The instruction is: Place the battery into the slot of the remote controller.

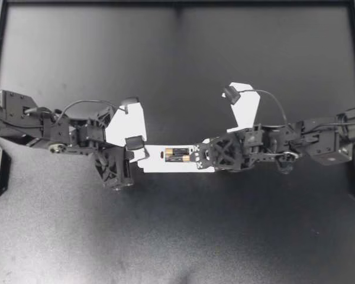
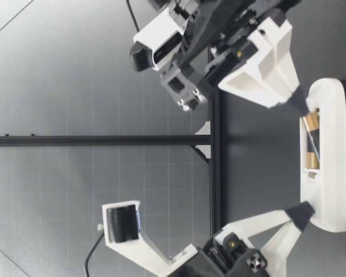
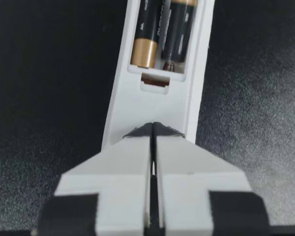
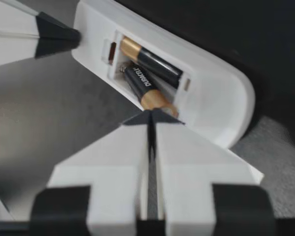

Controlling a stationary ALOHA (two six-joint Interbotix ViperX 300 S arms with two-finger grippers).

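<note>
- Near the middle of the surface (image 1: 177, 59), well apart from every edge, the remote controller (image 1: 157, 161) is laid flat, back side up, with its slot (image 4: 116, 73) uncovered.
- Its long axis is laid between the two arms.
- Left gripper (image 1: 144, 155): fingers are pressed together with nothing clamped. The tips are set down on the remote's end, just short of the slot.
- Right gripper (image 1: 196, 155): fingers are also pressed together with nothing clamped. The tips are touched to the gold end of the battery (image 4: 141, 84).
- That battery is found inside the slot but skewed, gold end riding higher than the other end.
- A second battery (image 4: 152, 58) is seated flat beside it in the slot, on the side farther from the right gripper.
- From table height, the raised gold end is seen just above the slot rim.
</note>
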